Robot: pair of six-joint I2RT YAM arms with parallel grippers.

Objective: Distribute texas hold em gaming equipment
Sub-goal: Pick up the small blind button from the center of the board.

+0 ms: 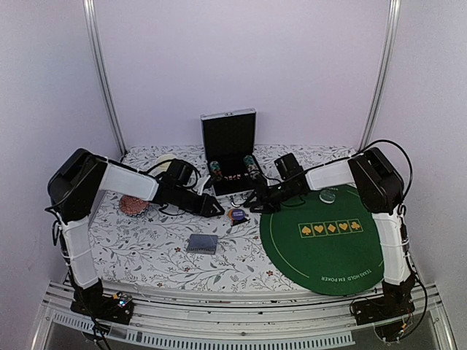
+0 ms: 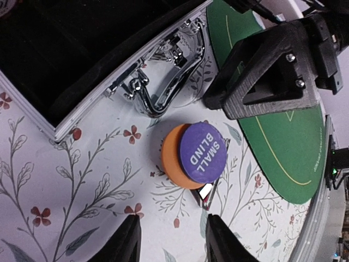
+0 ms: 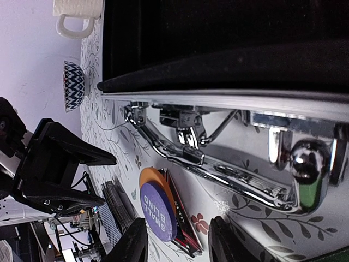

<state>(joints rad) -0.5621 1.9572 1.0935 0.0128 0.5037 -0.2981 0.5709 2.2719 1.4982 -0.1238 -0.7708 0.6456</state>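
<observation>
Left gripper (image 2: 172,243): fingers spread, nothing between them, tip near the 9 o'clock side of the purple disc (image 2: 202,153) in the top view. Purple disc, lettered SMALL BLIND, overlaps an orange disc (image 2: 169,161), with a dark triangular marker (image 2: 206,194) tucked under their edge, on the floral cloth (image 1: 146,248) in front of the open case (image 1: 229,146); card deck (image 1: 202,243) at their 7 o'clock. Right gripper (image 3: 174,243): fingers spread and empty, at the discs' 2 o'clock, green felt mat (image 1: 325,240) at 4 o'clock.

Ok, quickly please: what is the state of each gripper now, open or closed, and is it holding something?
Left gripper: open, holding nothing.
Right gripper: open, holding nothing.
</observation>
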